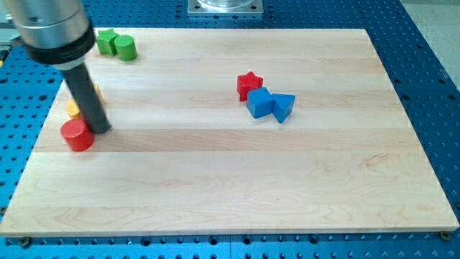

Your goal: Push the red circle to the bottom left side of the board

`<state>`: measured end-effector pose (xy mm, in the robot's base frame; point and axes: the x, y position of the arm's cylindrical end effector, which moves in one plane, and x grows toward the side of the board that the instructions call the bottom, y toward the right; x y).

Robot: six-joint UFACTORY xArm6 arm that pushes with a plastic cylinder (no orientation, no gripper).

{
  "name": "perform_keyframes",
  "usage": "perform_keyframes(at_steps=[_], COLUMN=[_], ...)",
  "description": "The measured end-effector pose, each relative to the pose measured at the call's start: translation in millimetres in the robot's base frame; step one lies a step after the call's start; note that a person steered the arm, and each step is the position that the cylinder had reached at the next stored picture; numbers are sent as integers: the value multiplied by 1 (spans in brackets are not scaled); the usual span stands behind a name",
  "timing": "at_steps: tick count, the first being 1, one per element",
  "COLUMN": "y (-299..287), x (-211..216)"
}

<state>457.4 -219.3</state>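
The red circle (pixel 77 135) lies near the left edge of the wooden board (pixel 230 194), about halfway down the view. My tip (pixel 100 130) rests on the board just right of the red circle, touching or nearly touching its upper right side. The dark rod rises up and to the left from there.
A yellow block (pixel 72 109) sits just above the red circle, partly hidden behind the rod. A green star (pixel 107 42) and green circle (pixel 126 48) sit at the top left. A red star (pixel 249 85), blue cube (pixel 259 102) and blue triangle (pixel 283 107) cluster right of centre.
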Motion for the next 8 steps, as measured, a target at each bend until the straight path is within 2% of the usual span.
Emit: perform_keyframes(at_steps=[1, 2, 3, 4, 5, 6, 7, 8], y=[-1, -1, -5, -48, -22, -22, -66, -78], x=[22, 66, 47, 54, 55, 74, 55, 56])
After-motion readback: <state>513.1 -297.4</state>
